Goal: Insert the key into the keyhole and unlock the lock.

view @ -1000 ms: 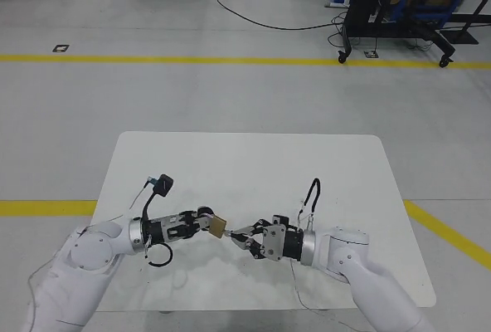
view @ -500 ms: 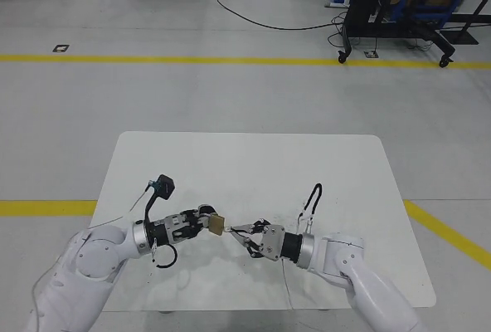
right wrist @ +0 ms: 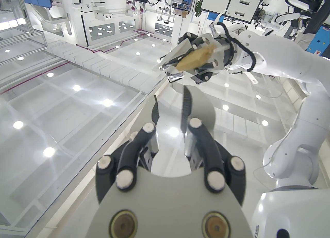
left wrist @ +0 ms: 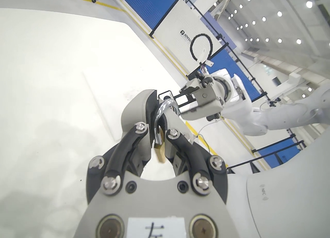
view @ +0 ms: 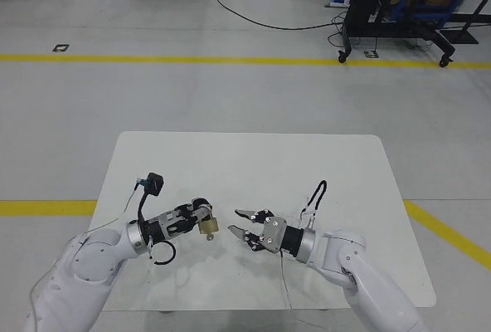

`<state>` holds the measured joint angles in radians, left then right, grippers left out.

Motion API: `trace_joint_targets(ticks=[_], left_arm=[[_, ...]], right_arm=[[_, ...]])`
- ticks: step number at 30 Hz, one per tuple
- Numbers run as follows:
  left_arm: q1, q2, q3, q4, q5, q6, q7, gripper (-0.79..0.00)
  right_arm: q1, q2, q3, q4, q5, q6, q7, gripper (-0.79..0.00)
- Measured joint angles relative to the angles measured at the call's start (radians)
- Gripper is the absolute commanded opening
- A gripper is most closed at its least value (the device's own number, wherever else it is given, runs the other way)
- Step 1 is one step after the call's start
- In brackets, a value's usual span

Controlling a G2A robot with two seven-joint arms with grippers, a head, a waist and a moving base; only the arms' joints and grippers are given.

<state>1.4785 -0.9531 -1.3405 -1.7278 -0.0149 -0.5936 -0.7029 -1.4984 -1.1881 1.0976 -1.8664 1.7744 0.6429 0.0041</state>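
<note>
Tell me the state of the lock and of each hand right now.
lock: held off the table, clamped by its shackle; locked or unlocked, cannot tell.
left hand: shut on the lock.
right hand: open, nothing between its fingers, apart from the lock.

Over the near half of the table (view: 254,166), the left gripper (view: 199,212) is clamped on the lock (view: 207,224), its forearm pointing inward. The right gripper (view: 239,222) faces it, a little apart, jaws partly open and holding nothing.
</note>
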Motion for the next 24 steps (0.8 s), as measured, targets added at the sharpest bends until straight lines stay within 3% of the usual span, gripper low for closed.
trace_joint_targets(ticks=[11,16,19,24], left_arm=[[-0.052,-0.009,0.035,0.087,-0.324,0.070,-0.099,-0.785],[-0.093,-0.015,0.056,0.121,-0.393,0.127,-0.120,-0.785],[-0.114,-0.019,0.074,0.129,-0.394,0.174,-0.122,-0.785],[-0.180,-0.029,0.141,0.132,-0.329,0.301,-0.154,-0.785]], right_arm=[[0.000,0.000,0.000,0.000,0.000,0.000,0.000,0.000],[0.008,0.002,0.006,-0.019,-0.021,-0.016,-0.011,0.000],[-0.006,0.015,0.035,-0.100,-0.204,-0.064,0.003,0.000],[-0.120,0.053,0.186,-0.257,-0.687,-0.205,0.045,0.000]])
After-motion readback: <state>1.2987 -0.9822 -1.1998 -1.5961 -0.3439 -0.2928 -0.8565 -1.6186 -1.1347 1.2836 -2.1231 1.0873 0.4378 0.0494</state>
